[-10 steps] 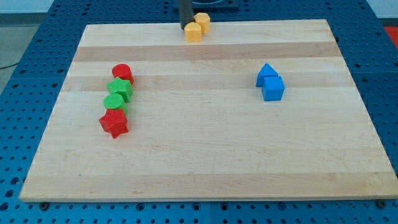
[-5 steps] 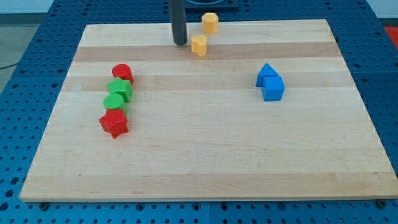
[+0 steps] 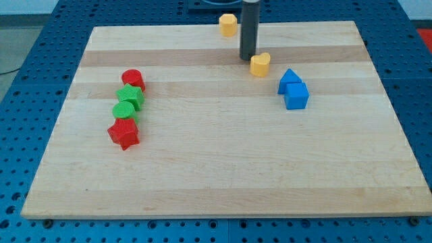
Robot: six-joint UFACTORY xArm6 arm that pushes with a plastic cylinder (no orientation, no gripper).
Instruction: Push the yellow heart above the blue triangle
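Note:
The yellow heart (image 3: 260, 65) lies on the wooden board (image 3: 223, 175), up and to the left of the blue triangle (image 3: 289, 78), a short gap apart. My tip (image 3: 248, 57) stands right at the heart's upper left side, touching or nearly touching it. A blue cube (image 3: 296, 96) sits against the triangle's lower right. A second yellow block, a hexagon (image 3: 227, 24), stays near the board's top edge, left of my rod.
At the view's left stands a column of blocks: a red cylinder (image 3: 132, 79), a green star-like block (image 3: 131, 96), a green round block (image 3: 123, 111) and a red star (image 3: 123, 133). Blue pegboard surrounds the board.
My tip has moved right and down, pushing the yellow heart away from the yellow hexagon and toward the blue triangle. The hexagon has shifted slightly right; the other blocks have not moved.

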